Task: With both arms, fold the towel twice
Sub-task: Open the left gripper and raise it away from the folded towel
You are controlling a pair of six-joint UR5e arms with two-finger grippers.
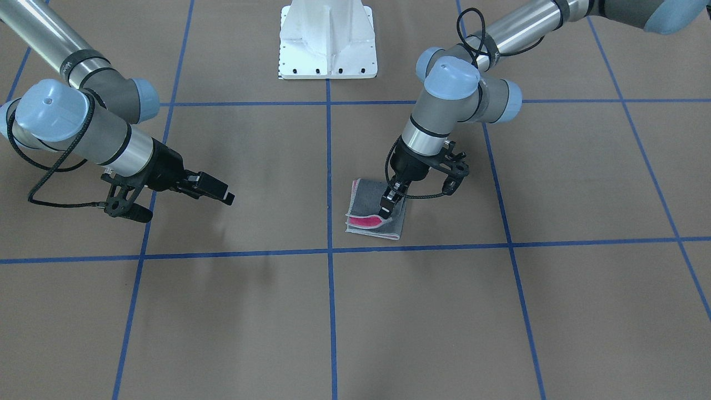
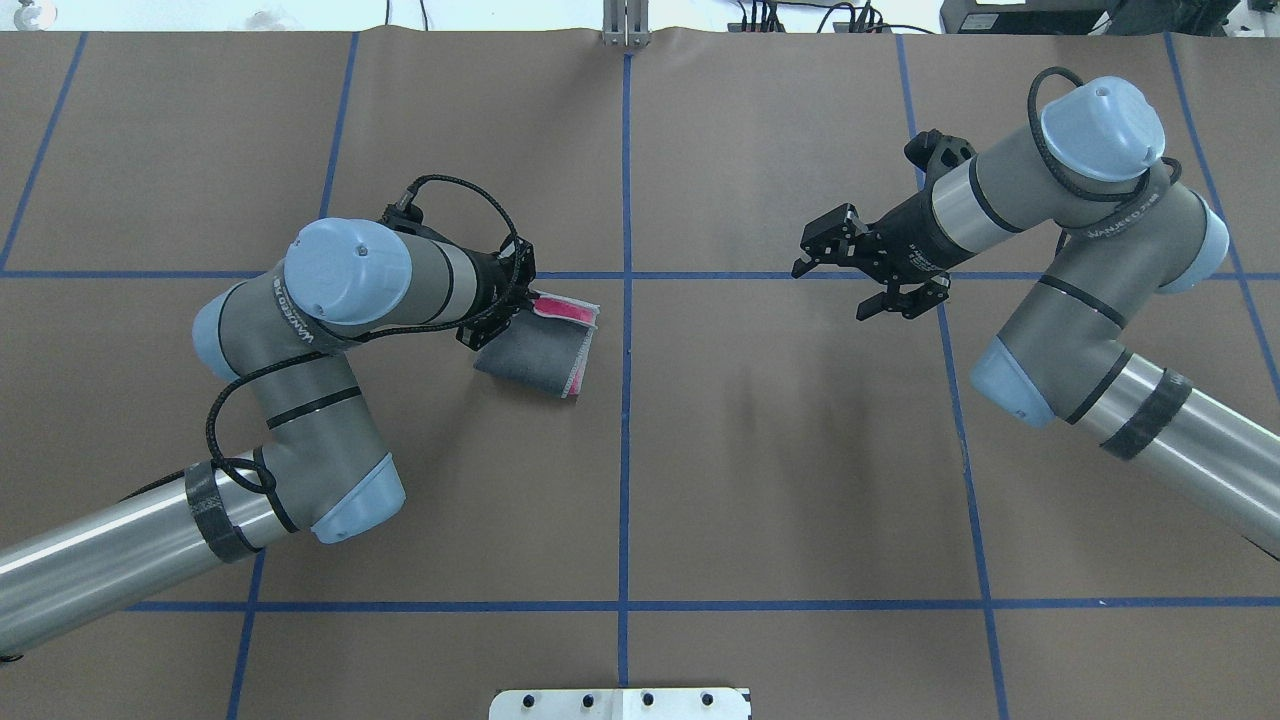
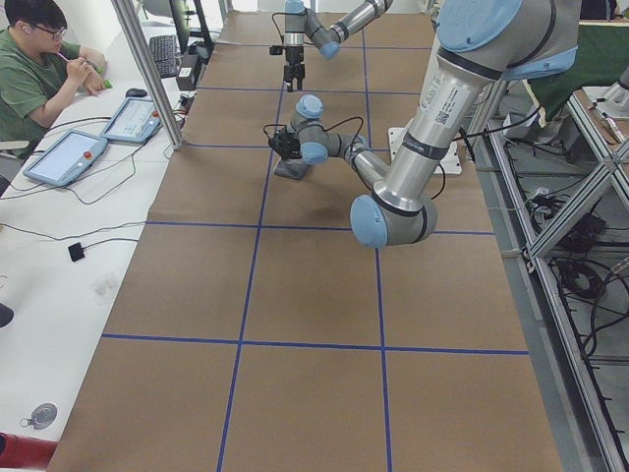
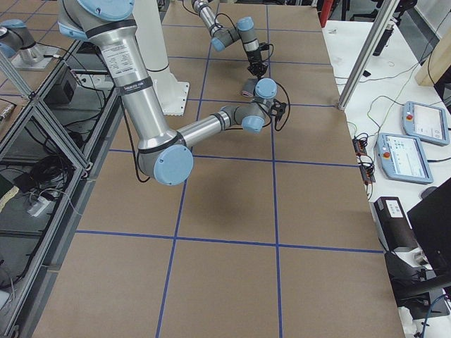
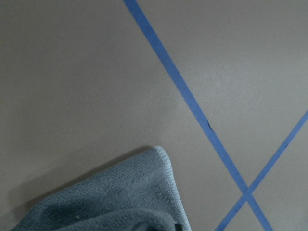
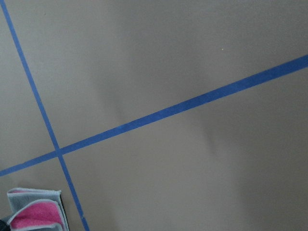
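Nearest the lens, in the left wrist view: dark grey terry corner of the towel (image 5: 120, 197), light stitched edging down one side, shadow under it on the brown surface. In the front-facing view, a small folded packet, grey face up, several edged layers stacked at one side, pink face showing in a gape under the top layer. Lying on the counter (image 1: 500, 322) on the robot's left of the centre line of blue tape (image 1: 329, 166), just beside that line and near a crossing.

Left pincer (image 1: 386, 209) pointing down onto the packet, tips together and clamped on the edge of the towel's top layer, that edge slightly lifted. Right pincer (image 2: 812, 248) well apart from the towel, across the centre line, above the counter, fingers apart, holding nothing.

Judged progress: first fold done, second fold laid over but not yet released or flattened. Left to do, by this reading: letting go of the top layer, closing the gape, and drawing the left arm (image 2: 330, 300) clear.

Counter covered in brown paper, marked into large squares by the tape. White pedestal base (image 1: 328, 39) at the robot's edge. Beyond the counter, in the side views: a seated person (image 3: 34, 69) at a white desk, teach pendants (image 3: 67, 157), an aluminium post (image 3: 147, 69), loose cables.
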